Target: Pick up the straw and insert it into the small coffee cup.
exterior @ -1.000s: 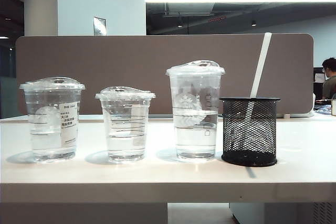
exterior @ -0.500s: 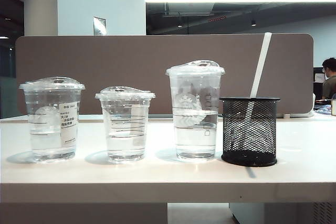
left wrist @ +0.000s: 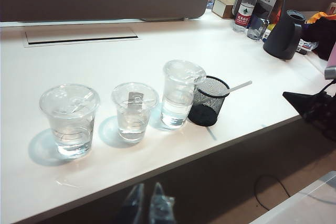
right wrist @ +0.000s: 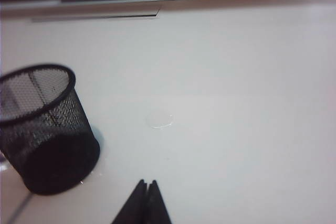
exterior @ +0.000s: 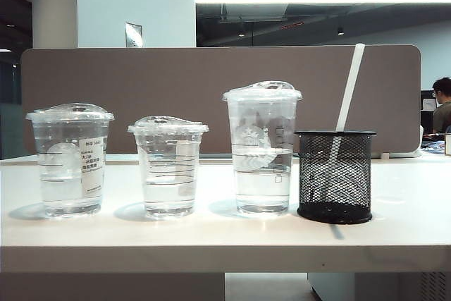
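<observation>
White plastic straw (exterior: 349, 88) stands tilted in the black mesh holder (exterior: 334, 176) at the right end of the row on the table (exterior: 211, 234). Small coffee cup (exterior: 168, 166), thin black lines, domed lid, is second from left. Left of it, wider cup (exterior: 70, 159) with a white text label, print too small to read. Between small cup and holder, tallest cup (exterior: 262, 147), faint round logo. My left gripper (left wrist: 146, 203) hangs off the near table edge, fingertips nearly together, empty. My right gripper (right wrist: 145, 199) is pinched closed above bare table right of the holder, empty.
</observation>
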